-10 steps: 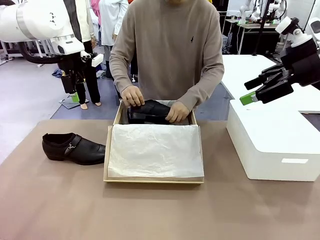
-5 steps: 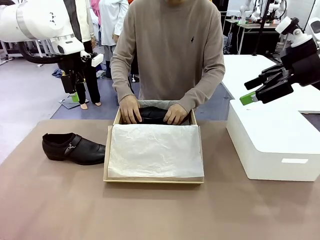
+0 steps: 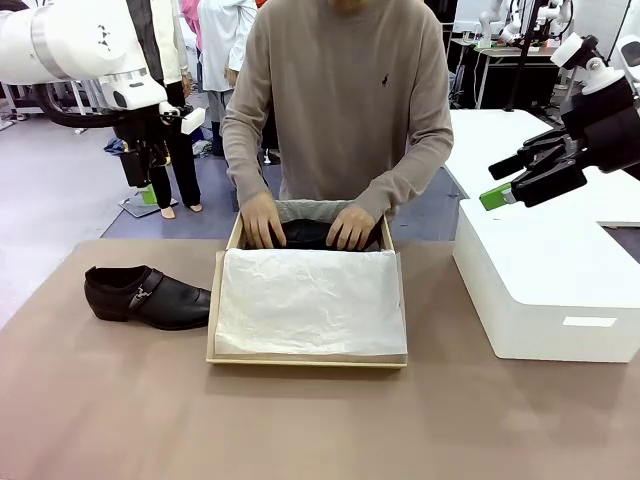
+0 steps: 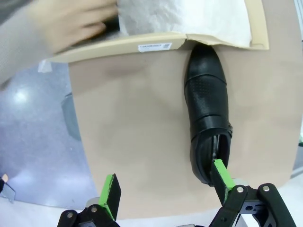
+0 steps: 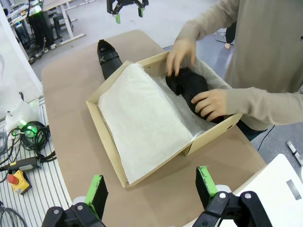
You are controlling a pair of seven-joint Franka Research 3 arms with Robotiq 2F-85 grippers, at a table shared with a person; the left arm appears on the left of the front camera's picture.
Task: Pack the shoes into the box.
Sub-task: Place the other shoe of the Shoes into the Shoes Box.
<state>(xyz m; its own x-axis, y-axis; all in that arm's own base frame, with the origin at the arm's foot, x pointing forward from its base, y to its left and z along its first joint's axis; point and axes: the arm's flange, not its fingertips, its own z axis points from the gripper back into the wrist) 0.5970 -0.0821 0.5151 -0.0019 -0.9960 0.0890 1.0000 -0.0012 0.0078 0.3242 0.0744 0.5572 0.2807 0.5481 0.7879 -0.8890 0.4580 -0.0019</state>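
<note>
I am hanging my left gripper (image 4: 165,177) with its green pads spread wide, gripping nothing, up at about ten o'clock from the box (image 3: 212,320). One shoe (image 3: 150,297) is lying on its sole on the table (image 3: 300,420) at the box's nine o'clock, its toe against the cardboard wall. My right gripper (image 5: 150,178) is hovering spread and empty too, at the box's two o'clock above the white block (image 3: 540,290). The person's hands (image 3: 262,218) are pressing the other shoe (image 3: 305,233) into the twelve o'clock end of the box. White tissue paper (image 3: 310,300) is covering the six o'clock part.
</note>
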